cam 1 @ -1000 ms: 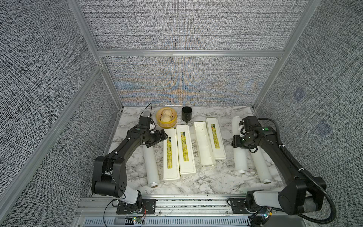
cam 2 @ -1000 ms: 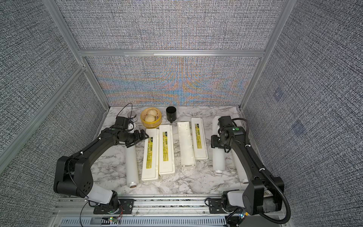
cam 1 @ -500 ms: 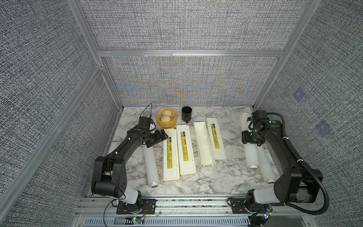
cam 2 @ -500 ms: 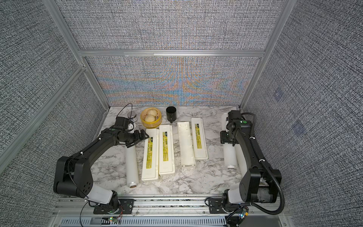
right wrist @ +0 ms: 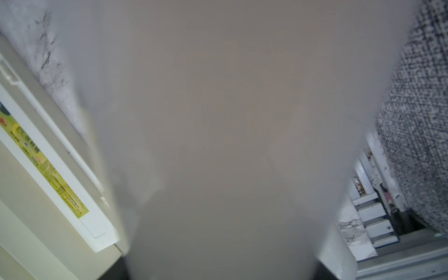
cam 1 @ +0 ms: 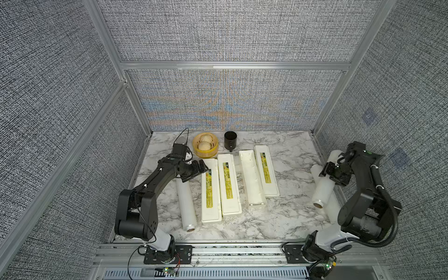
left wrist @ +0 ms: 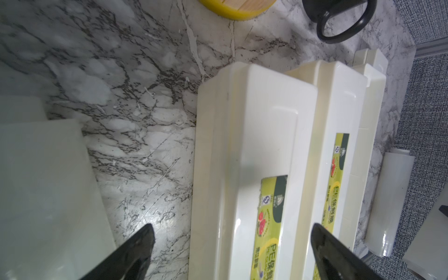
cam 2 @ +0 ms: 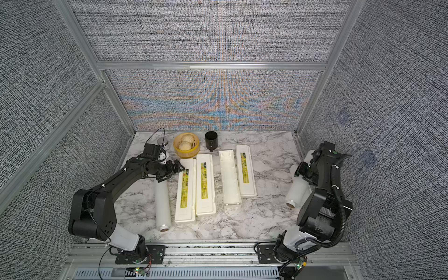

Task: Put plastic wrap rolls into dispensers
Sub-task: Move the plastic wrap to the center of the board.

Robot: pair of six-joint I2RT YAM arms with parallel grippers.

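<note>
The veined marble tabletop is carrying four long, smooth cream plastic dispensers at frame centre, with the third dispenser from the left lying open. A glossy translucent plastic wrap roll is lying just left of them. At the right edge, the right gripper is clamping a second roll. The left gripper is hovering with its jaws wide apart over the leftmost dispenser.
</note>
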